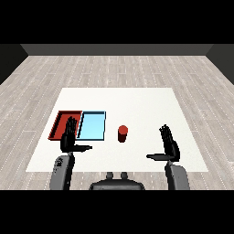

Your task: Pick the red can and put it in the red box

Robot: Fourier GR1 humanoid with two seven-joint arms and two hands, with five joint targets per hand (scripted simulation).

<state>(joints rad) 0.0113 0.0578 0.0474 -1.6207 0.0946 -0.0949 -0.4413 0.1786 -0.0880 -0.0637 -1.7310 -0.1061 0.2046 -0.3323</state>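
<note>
Both hands, left (pixel 69 137) and right (pixel 169 145), hover open-fingered, holding nothing; the can (pixel 122 133) stands upright at the right hand's ten o'clock, apart from the red tray (pixel 58 123).

On the white table (pixel 137 98) the red can (pixel 122 133) stands upright, apart from both hands. The light blue tray (pixel 92 125) lies at its nine o'clock, the red tray (pixel 61 119) touching beyond. The left hand (pixel 69 137) overlaps the red tray's near edge, fingers straight. The right hand (pixel 170 145), fingers straight too, sits at the can's four o'clock.
</note>
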